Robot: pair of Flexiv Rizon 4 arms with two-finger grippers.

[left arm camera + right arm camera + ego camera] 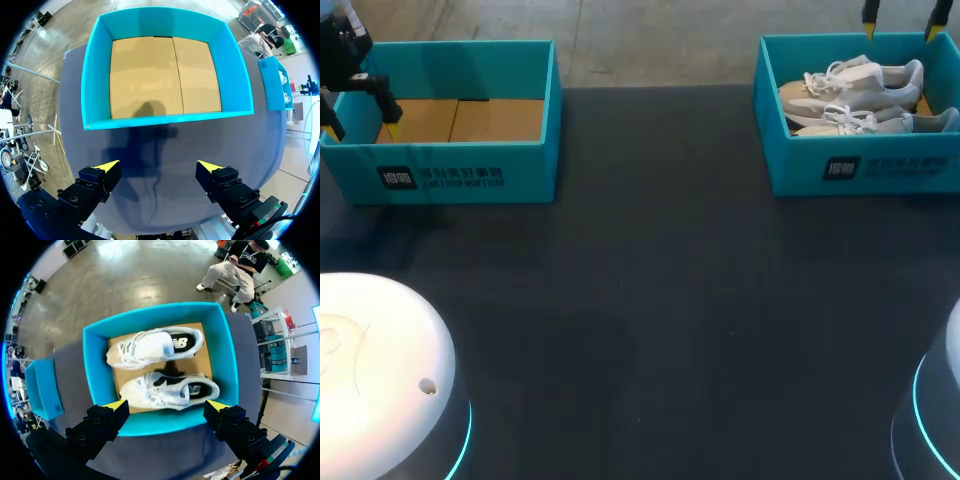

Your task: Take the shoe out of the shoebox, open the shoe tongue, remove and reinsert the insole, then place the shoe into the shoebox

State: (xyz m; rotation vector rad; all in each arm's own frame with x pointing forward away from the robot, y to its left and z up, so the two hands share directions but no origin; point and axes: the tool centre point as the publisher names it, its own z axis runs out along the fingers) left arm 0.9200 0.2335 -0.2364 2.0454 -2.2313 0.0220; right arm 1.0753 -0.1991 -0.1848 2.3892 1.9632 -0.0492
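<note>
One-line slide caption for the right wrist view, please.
Right hand, open, hovers above the teal shoebox holding two white shoes side by side.

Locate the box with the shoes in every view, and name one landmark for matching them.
Head view: shoe box at the table's far right.
Left wrist view: shoe box small, off to the side of the empty box.
Right wrist view: shoe box just ahead of the claw.
Shared landmark: the empty box, visible in all three views.
</note>
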